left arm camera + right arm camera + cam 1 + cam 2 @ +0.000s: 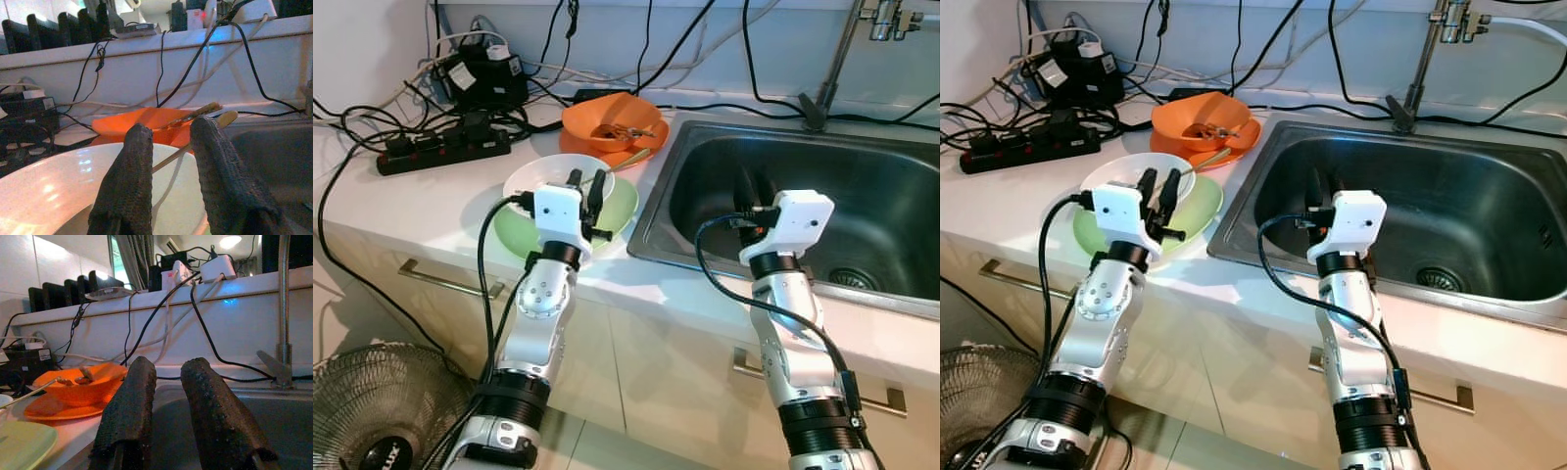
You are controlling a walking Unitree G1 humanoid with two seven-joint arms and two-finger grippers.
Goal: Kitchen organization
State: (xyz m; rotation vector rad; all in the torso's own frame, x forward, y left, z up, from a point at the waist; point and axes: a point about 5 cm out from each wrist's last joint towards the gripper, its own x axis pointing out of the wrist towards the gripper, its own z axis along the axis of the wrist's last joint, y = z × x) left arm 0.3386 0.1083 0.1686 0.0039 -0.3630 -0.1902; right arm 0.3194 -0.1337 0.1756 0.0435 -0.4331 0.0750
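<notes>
Both tools were parted and empty: my left tool (587, 188) hovered over the white bowl (533, 176) on the green plate (619, 209) on the counter (411, 206), right tool (752, 191) over the sink (705, 147). Probably pre-grasp; next I'd have to lower onto the bowl rim.

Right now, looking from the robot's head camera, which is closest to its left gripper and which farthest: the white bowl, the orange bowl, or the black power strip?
From the left gripper:
1. White bowl, directly beneath the fingers, resting on a green plate.
2. Orange bowl, behind it, beside the sink.
3. Black power strip, far off to the left near the wall.
</notes>
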